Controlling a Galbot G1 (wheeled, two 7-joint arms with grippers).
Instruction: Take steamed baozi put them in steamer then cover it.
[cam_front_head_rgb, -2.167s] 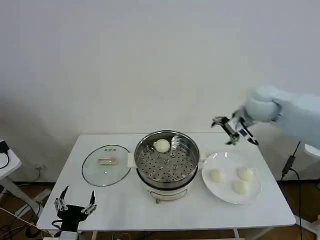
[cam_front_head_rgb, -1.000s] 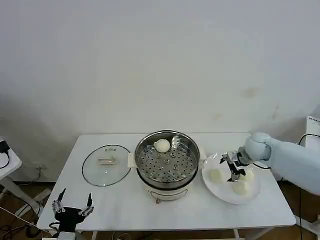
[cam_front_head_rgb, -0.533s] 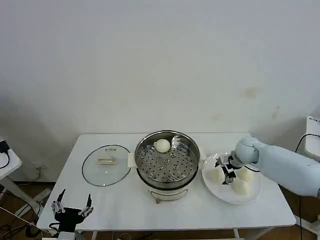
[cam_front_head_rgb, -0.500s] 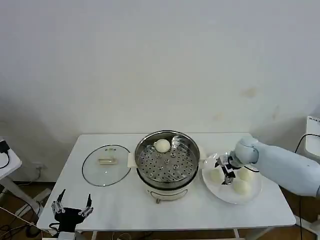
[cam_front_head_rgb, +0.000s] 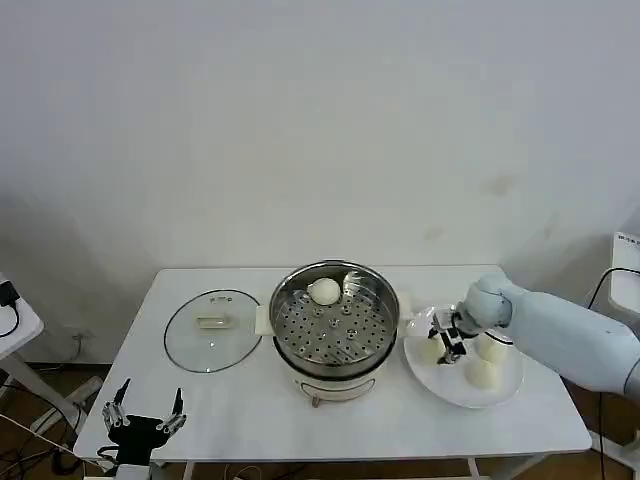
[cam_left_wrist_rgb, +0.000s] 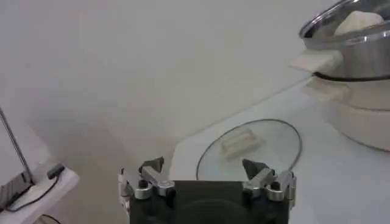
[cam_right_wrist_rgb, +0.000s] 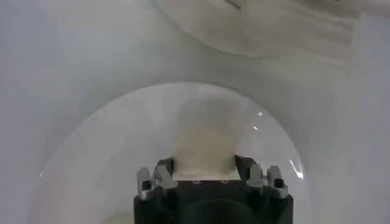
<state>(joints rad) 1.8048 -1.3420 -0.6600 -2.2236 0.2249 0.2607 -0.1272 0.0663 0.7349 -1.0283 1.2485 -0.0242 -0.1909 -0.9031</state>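
Since two seconds back the right gripper (cam_front_head_rgb: 445, 337) has come down from above the table's far right edge onto the white plate (cam_front_head_rgb: 503, 386), and it now sits over the plate's left baozi (cam_front_head_rgb: 430, 349). From the right wrist that bun (cam_right_wrist_rgb: 206, 146) lies between the two spread fingertips (cam_right_wrist_rgb: 160, 172) — they flank it on either side, not yet pressed into it as far as can be seen. Two more baozi rest on the plate to the right of the gripper, close together (cam_front_head_rgb: 492, 346) and (cam_front_head_rgb: 482, 371).

One baozi (cam_front_head_rgb: 324, 291) already lies on the perforated tray at the far side of the steamer (cam_front_head_rgb: 334, 322), which stands at the middle of the white table (cam_front_head_rgb: 250, 410). The cover (cam_front_head_rgb: 212, 330) lies flat on the table just left of the steamer, handle up.

High over the table's near left corner the left gripper (cam_front_head_rgb: 142, 412) hangs parked, its fingers wide apart and holding nothing — the left wrist view looks past them (cam_left_wrist_rgb: 207, 182) to the cover (cam_left_wrist_rgb: 250, 148).

A plain white wall stands behind the table.
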